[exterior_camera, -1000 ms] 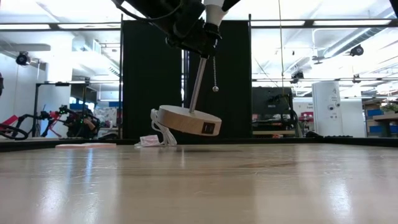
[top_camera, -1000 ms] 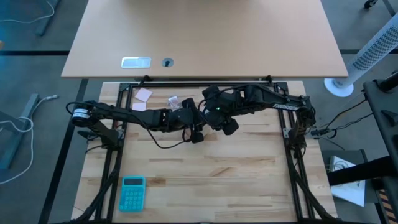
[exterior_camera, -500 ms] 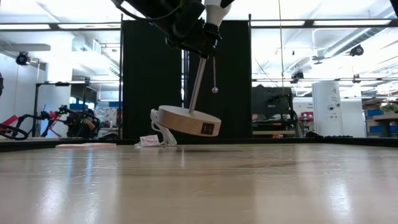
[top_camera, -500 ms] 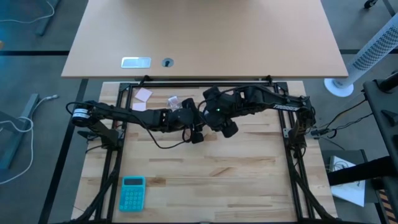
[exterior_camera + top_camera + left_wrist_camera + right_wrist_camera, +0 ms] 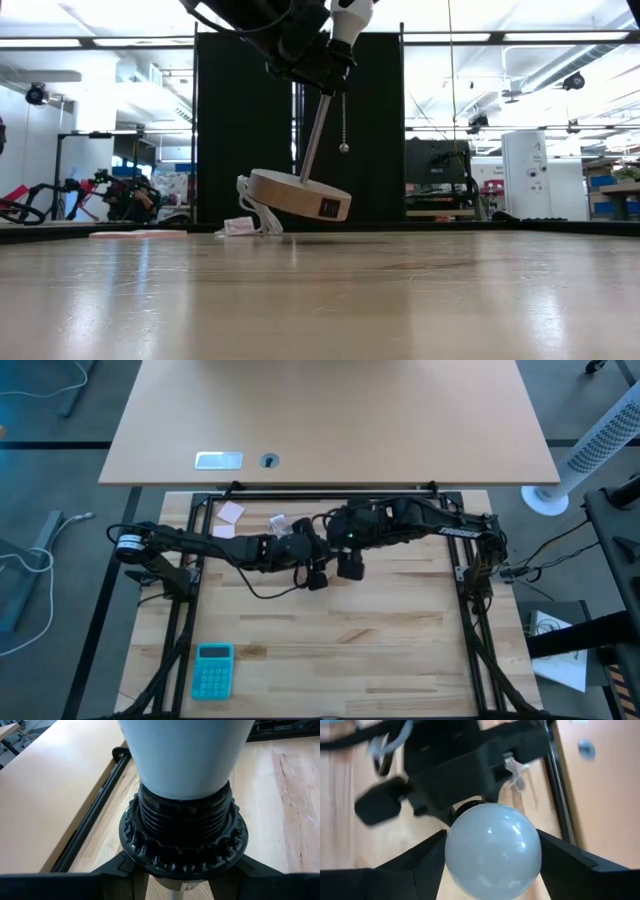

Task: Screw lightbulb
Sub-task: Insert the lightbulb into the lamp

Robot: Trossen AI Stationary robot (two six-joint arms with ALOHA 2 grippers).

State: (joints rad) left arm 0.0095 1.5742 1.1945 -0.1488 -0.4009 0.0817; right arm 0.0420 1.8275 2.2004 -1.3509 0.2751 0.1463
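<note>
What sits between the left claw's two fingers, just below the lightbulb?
In the left wrist view, the black threaded socket sits between the left claw fingers, with the white lightbulb entering it from above. The right claw grips the bulb's globe.

lightbulb [image 5: 185,755] top cropped, lamp base hidden

Robotics lab or workshop. Wooden workbench [image 5: 400,630] on a black metal frame [image 5: 478,650]. Behind: dark partition panels [image 5: 245,140], equipment racks [image 5: 90,180], ceiling strip lights [image 5: 550,37].

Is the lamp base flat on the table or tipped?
Tipped. In the low view the wooden base hangs tilted off the table, its left edge higher, held up by its rod. The bulb sits in the black socket.
</note>
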